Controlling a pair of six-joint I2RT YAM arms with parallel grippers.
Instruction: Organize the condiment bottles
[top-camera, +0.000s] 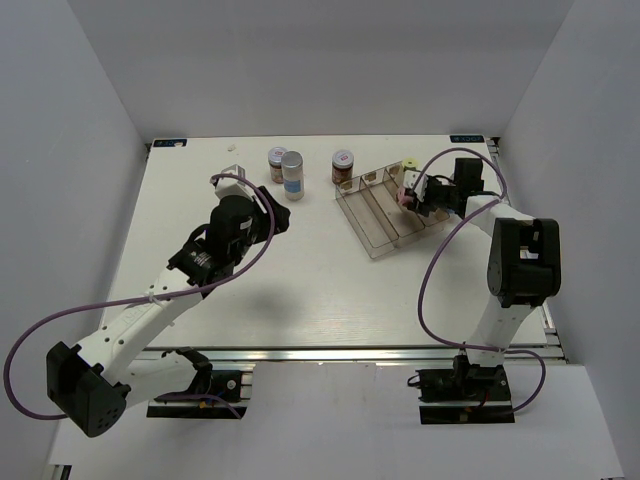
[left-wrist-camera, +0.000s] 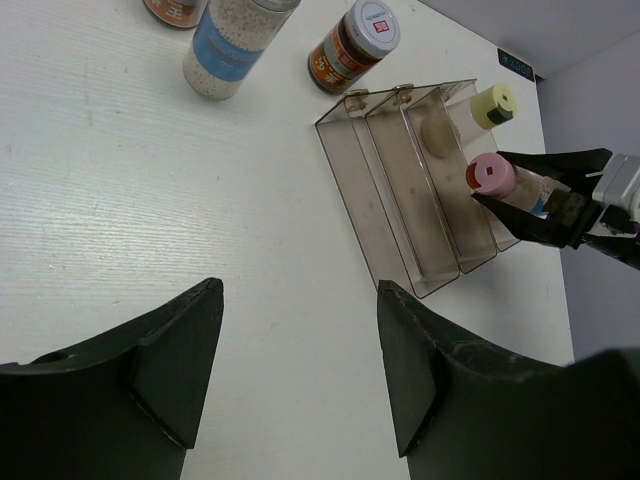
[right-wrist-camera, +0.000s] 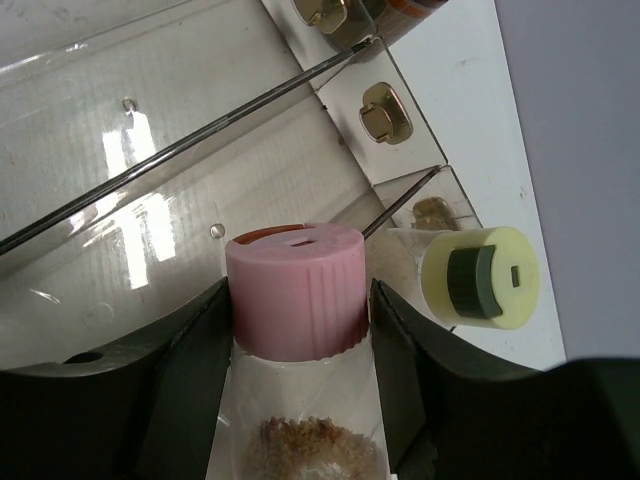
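My right gripper (right-wrist-camera: 298, 295) is shut on the pink-capped bottle (right-wrist-camera: 295, 265), with both fingers pressed against the sides of its cap. The bottle (top-camera: 404, 197) hangs tilted over the right-hand compartment of the clear tray (top-camera: 372, 225). Whether it touches the tray floor I cannot tell. Just beyond it, at that compartment's far end, stands the yellow-green-capped bottle (right-wrist-camera: 480, 277). A silver-capped white-blue bottle (top-camera: 292, 175) and two brown jars (top-camera: 276, 160) (top-camera: 342, 167) stand on the table at the back. My left gripper (left-wrist-camera: 300, 370) hovers open over bare table, with nothing between its fingers.
The tray's left and middle compartments (left-wrist-camera: 395, 200) hold nothing. White walls close in the table on the left, back and right. A small white scrap (top-camera: 233, 147) lies near the back edge.
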